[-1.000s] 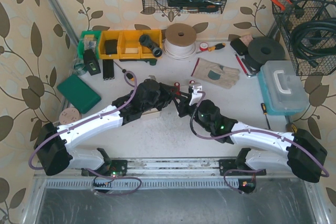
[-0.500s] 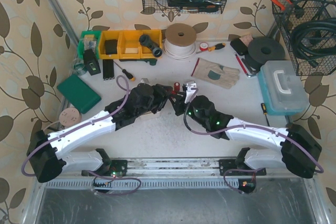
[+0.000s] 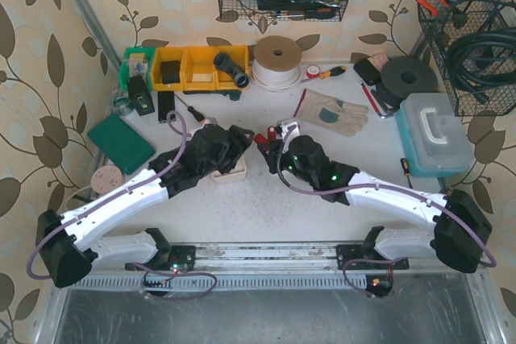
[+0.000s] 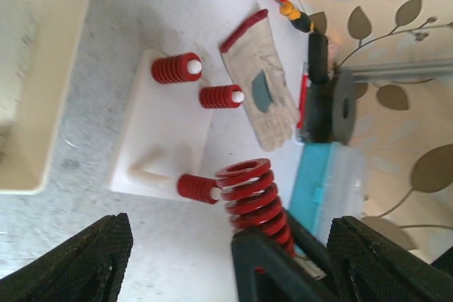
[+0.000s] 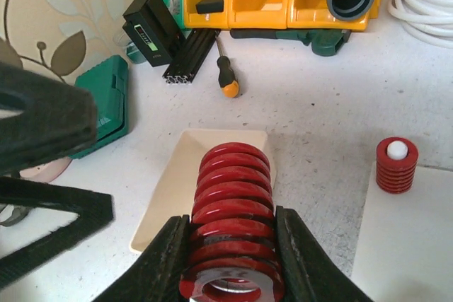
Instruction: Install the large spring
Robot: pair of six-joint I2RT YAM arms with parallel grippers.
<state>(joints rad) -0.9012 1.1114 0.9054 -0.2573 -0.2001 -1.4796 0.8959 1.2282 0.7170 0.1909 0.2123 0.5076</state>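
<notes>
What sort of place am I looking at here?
Most likely a mock workshop bench for robot practice: yellow parts bins, a work glove and a blue toolbox lie on it, with leaf-patterned wallpaper all around.

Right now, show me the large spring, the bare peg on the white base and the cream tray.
large spring [image 5: 232, 199]: right wrist view, middle coils.
bare peg [image 4: 147, 172]: left wrist view, its shaft.
cream tray [image 5: 173, 182]: right wrist view, bare floor beside the large spring.

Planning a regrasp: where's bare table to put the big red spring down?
Best: bare tabletop between the cream tray and the near metal rail. Smaller gap between the tan work glove and the blue plastic case. Back row around the yellow bins is crowded.
</notes>
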